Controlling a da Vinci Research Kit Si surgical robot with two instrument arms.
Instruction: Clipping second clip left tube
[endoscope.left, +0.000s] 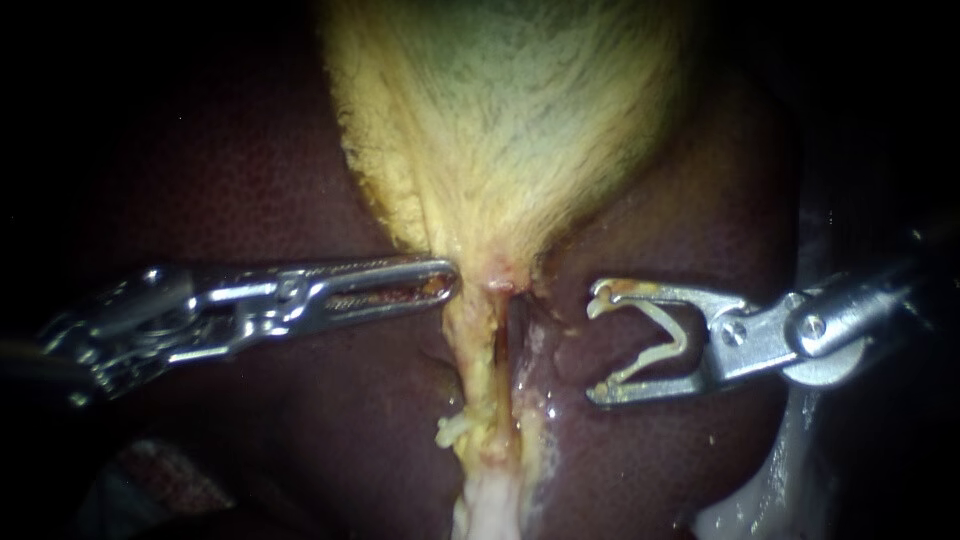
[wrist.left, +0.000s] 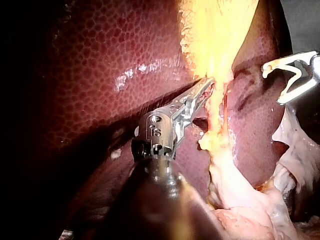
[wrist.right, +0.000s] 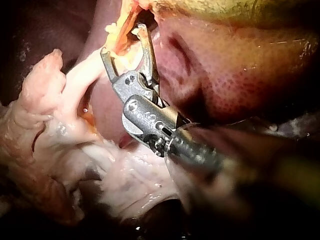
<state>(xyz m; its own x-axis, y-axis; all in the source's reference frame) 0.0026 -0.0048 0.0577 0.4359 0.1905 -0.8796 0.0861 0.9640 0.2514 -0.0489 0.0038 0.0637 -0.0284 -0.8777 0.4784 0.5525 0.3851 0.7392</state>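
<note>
Steel right instrument (endoscope.left: 597, 345) sits over the liver (endoscope.left: 250, 180), right of the tubes and apart from them. Its claw stands wide apart but is loaded. A pale open clip (endoscope.left: 668, 320) is seated against both halves, so the claw is clamped on the clip and nothing else. No tissue lies inside the clip's mouth, which faces the tubes.

Left instrument (endoscope.left: 445, 282) has its tip against the yellow neck where the gallbladder (endoscope.left: 500, 120) narrows. Its claw halves lie together. A bit of the yellow neck tissue is caught between them at the tip.

Task's thing: the left tube (endoscope.left: 478, 370) is, by my reading, the yellowish strand running down from the neck. A dark slit (endoscope.left: 510, 330) splits it from a paler strand (endoscope.left: 530, 385) on its right. A pale lump (endoscope.left: 455, 430) sits low on the tube's left side; clip or fat, cannot tell.

Step in hand, as a judgement: approach. The clip is ready but not yet around the tube, and nothing is clipped by this claw.

The next move calls for carrying the open claw across to the tubes. The lower half should slide through the slit so only the yellowish strand sits inside the clip. The strand needs to be fully within the mouth, with the tips showing past it, before closing. The placement should be spaced along the tube from the lump if that is a clip.

Risks: catching the paler strand too, or snagging liver with the lower tip.
</note>
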